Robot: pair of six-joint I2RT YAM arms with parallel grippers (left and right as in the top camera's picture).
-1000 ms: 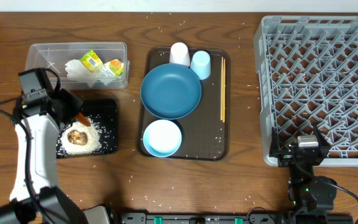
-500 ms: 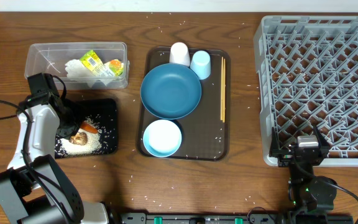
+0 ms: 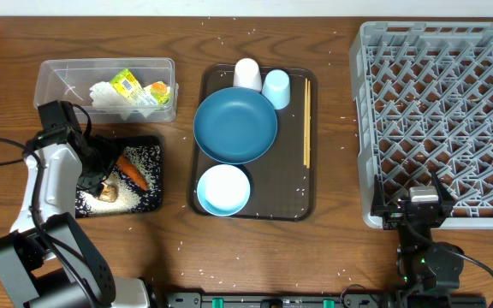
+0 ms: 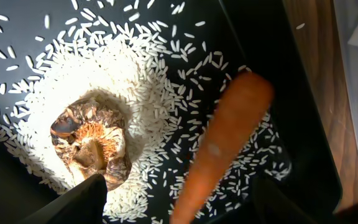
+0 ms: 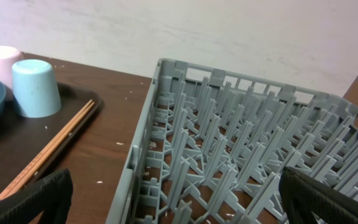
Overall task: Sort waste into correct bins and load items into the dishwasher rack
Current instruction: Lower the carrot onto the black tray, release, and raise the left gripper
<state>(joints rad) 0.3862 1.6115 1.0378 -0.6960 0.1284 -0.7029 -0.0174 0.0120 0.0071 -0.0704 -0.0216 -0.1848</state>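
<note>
Over the black tray, the left gripper stood apart astride the orange carrot, seemingly firm, light, best pinched mid-length.

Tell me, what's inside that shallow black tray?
The black tray holds white rice grains, a brown food lump and an orange carrot lying on the rice. The left arm covers its left edge; anything under the rice is hidden.

two cups, two bins, one dish, one bowl, one carrot
</note>
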